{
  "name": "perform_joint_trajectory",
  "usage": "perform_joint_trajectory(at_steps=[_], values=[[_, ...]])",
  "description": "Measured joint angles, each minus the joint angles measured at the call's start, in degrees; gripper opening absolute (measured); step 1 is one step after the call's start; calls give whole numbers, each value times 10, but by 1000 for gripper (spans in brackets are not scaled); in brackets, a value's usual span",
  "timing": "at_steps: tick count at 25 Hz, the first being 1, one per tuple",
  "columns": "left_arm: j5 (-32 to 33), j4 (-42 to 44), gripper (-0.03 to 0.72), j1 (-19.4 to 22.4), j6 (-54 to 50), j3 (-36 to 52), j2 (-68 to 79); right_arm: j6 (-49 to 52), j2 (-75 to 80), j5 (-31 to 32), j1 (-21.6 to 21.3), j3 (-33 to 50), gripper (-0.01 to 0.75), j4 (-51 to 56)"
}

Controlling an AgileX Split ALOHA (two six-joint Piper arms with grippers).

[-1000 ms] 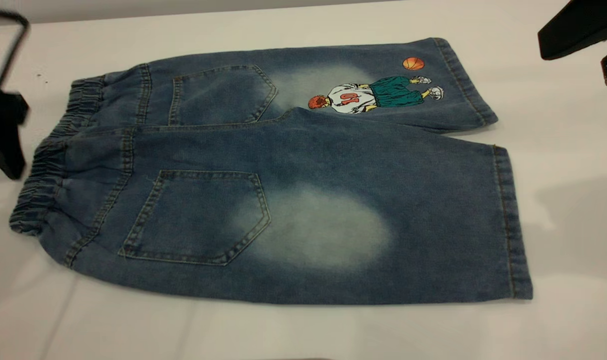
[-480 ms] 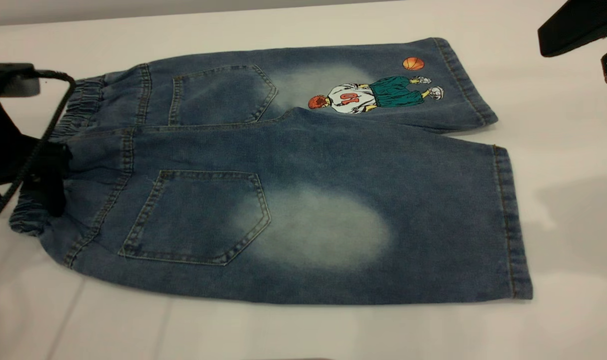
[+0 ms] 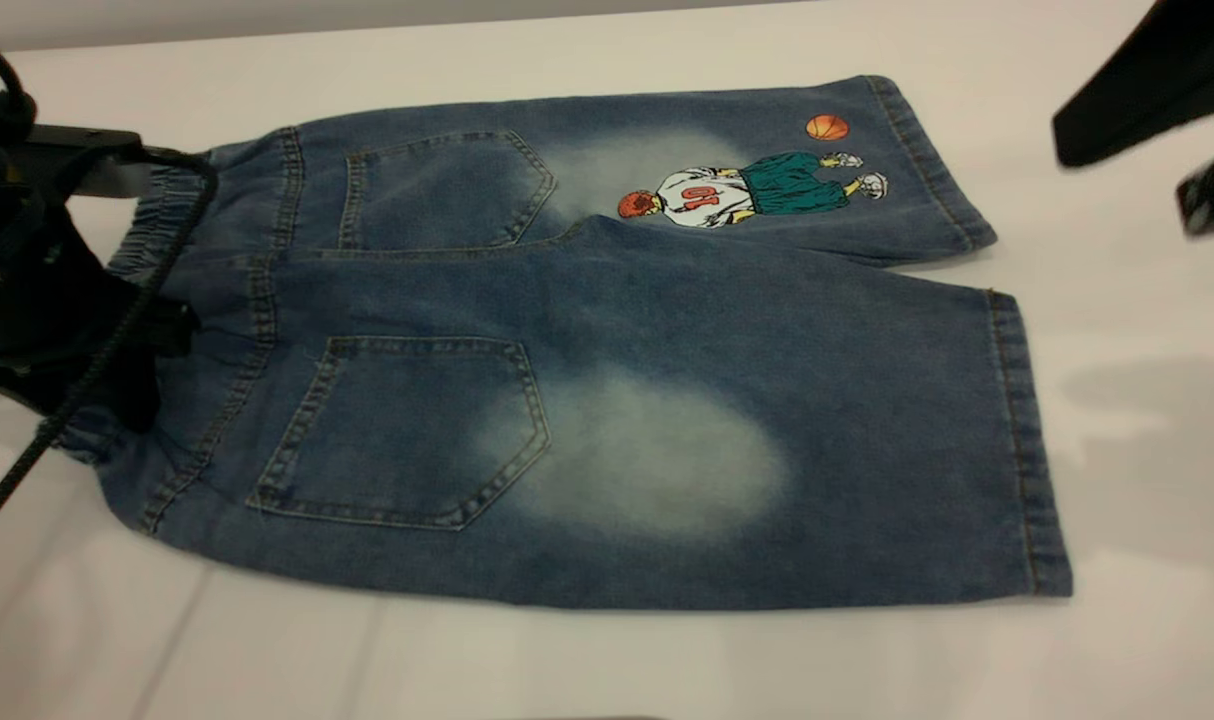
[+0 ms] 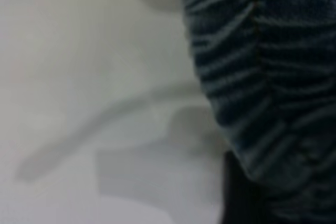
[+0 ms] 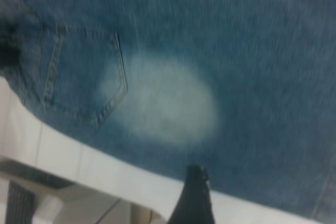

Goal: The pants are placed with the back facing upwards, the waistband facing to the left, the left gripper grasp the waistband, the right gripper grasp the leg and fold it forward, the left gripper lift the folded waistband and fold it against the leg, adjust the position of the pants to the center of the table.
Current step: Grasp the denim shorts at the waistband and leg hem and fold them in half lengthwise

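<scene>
- The pants (image 3: 607,340) are lying flat on the table (image 3: 607,660), back pockets up, long axis running left to right.
- The left gripper (image 3: 142,365) is sitting right on the waistband (image 3: 152,235) at the left end; whether its fingers are closed, I cannot tell.
- The right gripper (image 3: 1212,195) is hanging high off the far right, well apart from the leg (image 3: 817,440), grip state not visible.
- The leg's hem is lying nearest that right arm.

Bright, even light; soft shadows on the table (image 3: 1147,300); both wrist views blurred.
</scene>
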Motion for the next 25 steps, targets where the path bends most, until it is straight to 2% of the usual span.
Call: perform_joint_trajectory(at_steps=[4,9,12,18,25], values=[[-7,-8,162,-4,0,0,2,2,36,4,0,0,538,-1],[-13,-10,92,-5,0,0,-1,4,88,4,0,-2,535,-1],[-25,-10,86,-5,-1,2,-7,6,128,-1,15,-3,535,-1],[-37,-10,85,-5,-2,5,-21,23,219,-47,84,-4,533,1],[-36,-10,83,-5,-2,5,-25,37,292,-90,95,-6,533,7]])
